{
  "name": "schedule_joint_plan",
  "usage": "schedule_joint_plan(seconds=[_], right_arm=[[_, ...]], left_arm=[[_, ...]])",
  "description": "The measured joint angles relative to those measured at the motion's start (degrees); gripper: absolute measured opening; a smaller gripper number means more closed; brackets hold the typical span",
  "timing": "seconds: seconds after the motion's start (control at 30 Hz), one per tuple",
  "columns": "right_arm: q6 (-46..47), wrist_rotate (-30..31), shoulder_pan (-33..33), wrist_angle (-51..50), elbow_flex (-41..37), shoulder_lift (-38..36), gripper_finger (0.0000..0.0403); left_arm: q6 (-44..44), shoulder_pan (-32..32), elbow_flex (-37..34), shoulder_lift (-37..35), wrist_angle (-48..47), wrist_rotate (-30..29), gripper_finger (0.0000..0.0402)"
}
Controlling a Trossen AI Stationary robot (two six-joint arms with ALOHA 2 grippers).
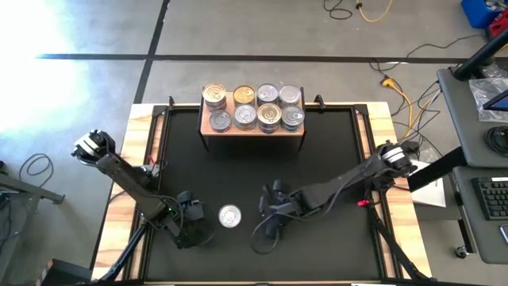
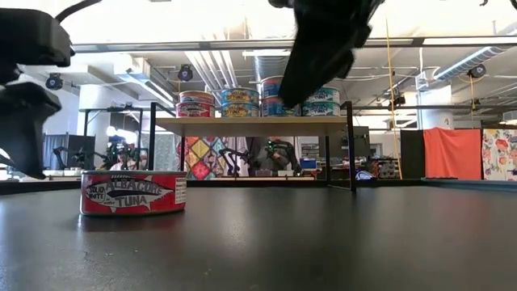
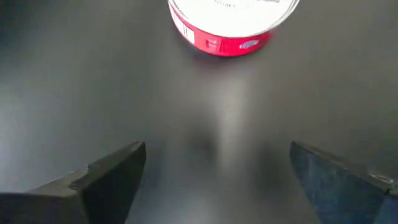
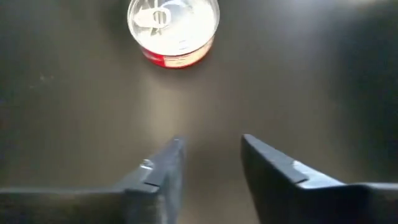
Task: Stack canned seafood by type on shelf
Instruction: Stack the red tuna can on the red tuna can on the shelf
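One red-sided tuna can with a silver lid [image 1: 230, 216] [image 2: 133, 193] [image 3: 231, 22] [image 4: 173, 31] stands on its base on the black table, between my two grippers. My left gripper [image 1: 196, 225] [image 3: 217, 174] stands just left of it, open wide, nothing between its fingers. My right gripper [image 1: 272, 216] [image 4: 211, 163] hangs to the can's right, above the table, its fingers a little apart and empty. Several cans [image 1: 254, 106] stand in stacks on the light-wood shelf [image 1: 252, 127] [image 2: 250, 125] at the far side.
The table's wooden rim [image 1: 127, 199] frames the black top. Dark posts [image 2: 350, 145] stand at the shelf's ends. Bare black table lies between the shelf and the lone can. A desk with a keyboard [image 1: 492, 199] stands off the table's right.
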Motion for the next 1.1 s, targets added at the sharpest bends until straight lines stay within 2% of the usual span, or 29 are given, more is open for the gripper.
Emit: schedule_joint_plan(seconds=[0.17, 0.37, 0.5, 0.63, 0.83, 1.1], right_arm=[[-4.1, -0.1, -0.8, 1.3, 4.0, 7.4, 0.0207], [-5.6, -0.2, -2.1, 1.7, 11.3, 15.2, 0.0279], [-6.1, -1.3, -3.3, 1.2, 15.7, 19.3, 0.0312], [-6.0, -1.7, -4.9, -1.4, 19.6, 22.4, 0.0326], [-6.8, -3.5, -6.8, -5.2, 24.9, 26.4, 0.0315], [-8.9, -5.9, -8.5, -6.8, 34.5, 32.2, 0.0313]], left_arm=[[8.0, 0.1, -2.1, 2.7, 3.4, -2.3, 0.0393], [17.1, 0.1, -6.5, 5.2, 19.1, -4.4, 0.0393], [18.2, 0.0, -10.2, 5.9, 27.3, -6.9, 0.0393], [22.4, -0.1, -15.3, 5.8, 37.0, -10.6, 0.0394], [24.0, 0.3, -21.5, 6.1, 49.7, -15.6, 0.0394], [30.7, 0.5, -22.9, 10.6, 58.0, -17.7, 0.0394]])
